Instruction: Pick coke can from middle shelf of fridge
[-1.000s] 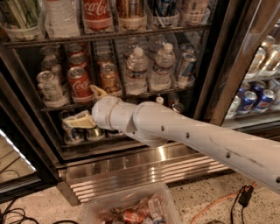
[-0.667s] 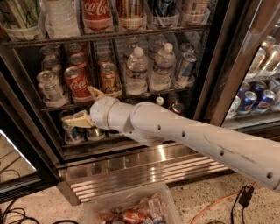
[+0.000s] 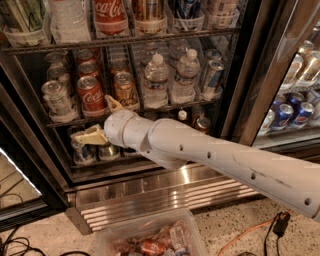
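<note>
The coke can [image 3: 90, 95] stands upright at the front of the middle shelf [image 3: 165, 106] of the fridge [image 3: 239, 75], between a silver can [image 3: 56, 99] and a copper-orange can [image 3: 125, 89]. My gripper [image 3: 93, 120] is just below and in front of the coke can, at the shelf's front edge. It is open. One cream finger [image 3: 89, 136] points left under the shelf. The other finger [image 3: 112, 103] points up beside the coke can's right side. It holds nothing.
Water bottles [image 3: 156, 80] stand right of the cans. A tall Coca-Cola bottle [image 3: 110, 15] is on the rack above. Cans [image 3: 82, 152] sit on the rack below. The steel grille [image 3: 165, 195] and a clear bin [image 3: 150, 235] lie below. A second cooler with blue cans [image 3: 290, 112] is on the right.
</note>
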`<state>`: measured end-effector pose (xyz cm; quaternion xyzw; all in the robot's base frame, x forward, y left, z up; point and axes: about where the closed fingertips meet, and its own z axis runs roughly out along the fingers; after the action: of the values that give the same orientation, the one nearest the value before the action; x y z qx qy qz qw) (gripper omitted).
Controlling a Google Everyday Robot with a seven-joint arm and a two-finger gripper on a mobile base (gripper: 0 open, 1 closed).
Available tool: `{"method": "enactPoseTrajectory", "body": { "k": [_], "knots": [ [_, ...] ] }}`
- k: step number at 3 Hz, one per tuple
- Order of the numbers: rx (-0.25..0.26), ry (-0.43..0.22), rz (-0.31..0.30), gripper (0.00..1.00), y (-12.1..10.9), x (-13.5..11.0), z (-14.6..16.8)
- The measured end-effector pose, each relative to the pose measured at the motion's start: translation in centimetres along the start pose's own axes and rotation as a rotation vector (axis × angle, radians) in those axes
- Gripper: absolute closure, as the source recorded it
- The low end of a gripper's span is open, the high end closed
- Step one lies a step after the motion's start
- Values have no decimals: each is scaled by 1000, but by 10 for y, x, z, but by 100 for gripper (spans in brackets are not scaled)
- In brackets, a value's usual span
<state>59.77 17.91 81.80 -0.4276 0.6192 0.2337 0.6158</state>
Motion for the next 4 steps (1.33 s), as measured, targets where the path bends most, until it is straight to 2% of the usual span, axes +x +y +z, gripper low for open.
{"method": "enactPoseTrajectory", "body": {
  "k": [1,2,3,4],
  "knots": [
    [95,17,10,15,-11,2,-12],
    [155,30,9,16,-20,2,-14],
    [175,32,3,25,-24,1,-9],
    [168,28,-14,33,-25,-4,1]
  ]
}}
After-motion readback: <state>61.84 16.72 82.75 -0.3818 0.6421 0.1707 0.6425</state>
